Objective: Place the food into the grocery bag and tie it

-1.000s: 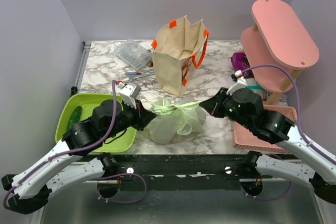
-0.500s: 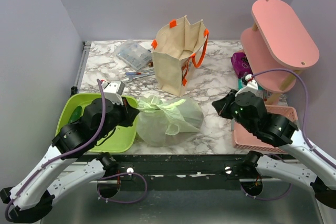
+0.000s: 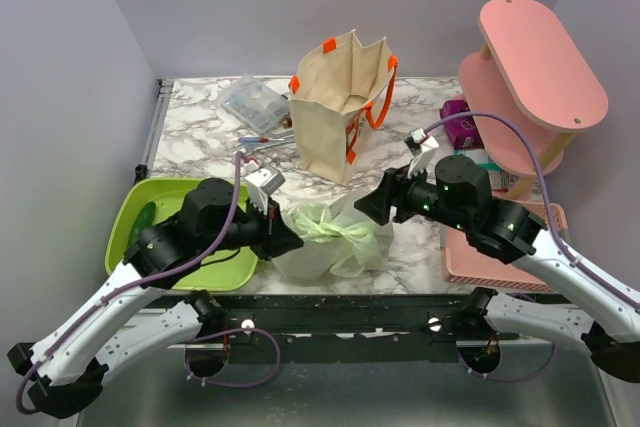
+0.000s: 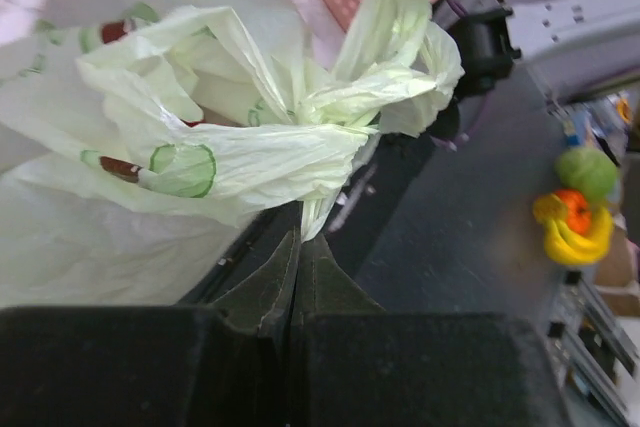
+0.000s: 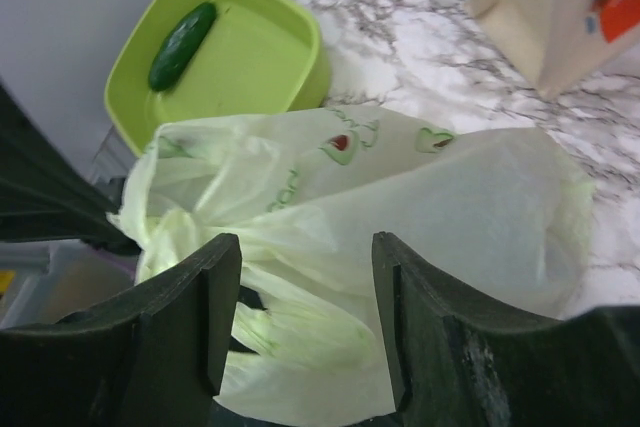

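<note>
The bag (image 3: pixel 330 237) sits at the table's (image 3: pixel 200 127) front edge between tray (image 3: pixel 135 209) and basket (image 3: pixel 470 272), with the left gripper (image 4: pixel 298 247) pinched onto its gathered top and the right gripper (image 5: pixel 305 247) spread wide, facing it.

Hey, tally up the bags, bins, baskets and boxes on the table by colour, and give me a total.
Green: 2 (plastic bag, bin)
Beige: 1 (tote)
Pink: 1 (basket)
Clear: 1 (box)
Total: 5
</note>
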You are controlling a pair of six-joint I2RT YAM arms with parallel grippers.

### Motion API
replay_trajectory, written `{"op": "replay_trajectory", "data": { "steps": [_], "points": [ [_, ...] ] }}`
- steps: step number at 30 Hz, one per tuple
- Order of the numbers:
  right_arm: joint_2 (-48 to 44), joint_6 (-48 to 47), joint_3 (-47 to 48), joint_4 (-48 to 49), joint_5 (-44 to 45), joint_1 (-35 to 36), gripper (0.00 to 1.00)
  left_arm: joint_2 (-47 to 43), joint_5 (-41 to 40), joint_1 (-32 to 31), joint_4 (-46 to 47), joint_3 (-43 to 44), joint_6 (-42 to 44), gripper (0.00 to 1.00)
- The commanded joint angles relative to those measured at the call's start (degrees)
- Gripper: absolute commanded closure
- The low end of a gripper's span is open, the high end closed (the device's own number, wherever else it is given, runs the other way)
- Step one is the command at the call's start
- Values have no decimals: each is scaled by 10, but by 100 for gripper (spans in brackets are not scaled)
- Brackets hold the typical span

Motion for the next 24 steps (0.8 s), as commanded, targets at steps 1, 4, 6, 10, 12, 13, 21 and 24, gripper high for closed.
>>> {"op": "replay_trajectory", "data": {
  "steps": [1,4,6,10,12,13,21,24],
  "points": [
    [25,-73,53,33,-118,0,38,25,131,-27,88,-27,-37,100],
    [44,-94,79,34,-171,0,32,32,108,-48,86,-29,-34,100],
    [70,-105,98,26,-219,0,29,36,98,-55,90,-31,-37,100],
    [114,-108,108,14,-288,0,28,38,83,-64,96,-32,-40,100],
    [130,-100,106,17,-309,0,28,35,75,-66,98,-36,-44,100],
    [137,-97,106,19,-316,0,28,33,74,-67,100,-40,-45,100],
    [167,-51,79,74,-391,0,34,16,58,-72,106,-60,-54,100],
    [169,-32,62,98,-409,1,35,14,55,-73,108,-62,-53,100]
  ]
}}
